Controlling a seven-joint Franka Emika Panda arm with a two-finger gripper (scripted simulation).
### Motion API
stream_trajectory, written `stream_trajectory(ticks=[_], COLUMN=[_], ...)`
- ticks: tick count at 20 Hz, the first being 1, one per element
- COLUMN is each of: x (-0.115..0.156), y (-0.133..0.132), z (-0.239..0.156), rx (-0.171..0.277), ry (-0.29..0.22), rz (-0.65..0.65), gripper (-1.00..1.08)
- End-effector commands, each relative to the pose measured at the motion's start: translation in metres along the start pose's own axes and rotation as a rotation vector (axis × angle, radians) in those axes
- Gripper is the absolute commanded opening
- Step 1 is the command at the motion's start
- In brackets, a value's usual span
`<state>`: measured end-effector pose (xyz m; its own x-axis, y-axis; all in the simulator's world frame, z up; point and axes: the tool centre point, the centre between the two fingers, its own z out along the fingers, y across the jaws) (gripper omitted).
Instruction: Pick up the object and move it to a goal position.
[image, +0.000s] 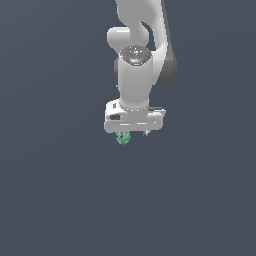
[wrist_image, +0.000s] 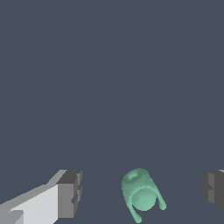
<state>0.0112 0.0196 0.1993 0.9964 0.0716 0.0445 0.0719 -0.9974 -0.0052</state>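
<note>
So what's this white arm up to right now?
It is reaching down over a small teal-green object that it is meant to pick up and move. The gripper is open, its fingers on either side of the object without touching it. Nothing has been grasped yet.

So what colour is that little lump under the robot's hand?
Teal-green, a soft minty shade. The object shows best in the wrist view, between the open end effector's dark fingertips.
</note>
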Motion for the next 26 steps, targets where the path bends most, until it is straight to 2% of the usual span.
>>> stream_trajectory(ticks=[1, 9, 16, 26], x=[0.0, -0.008, -0.01, -0.031], y=[0.0, 0.006, 0.007, 0.016], z=[0.0, 0.003, 0.006, 0.033], rx=[0.0, -0.011, -0.011, -0.009], ry=[0.0, -0.024, -0.024, -0.03], rz=[0.0, -0.025, -0.037, -0.149], gripper=[1.0, 1.0, 1.0, 1.0])
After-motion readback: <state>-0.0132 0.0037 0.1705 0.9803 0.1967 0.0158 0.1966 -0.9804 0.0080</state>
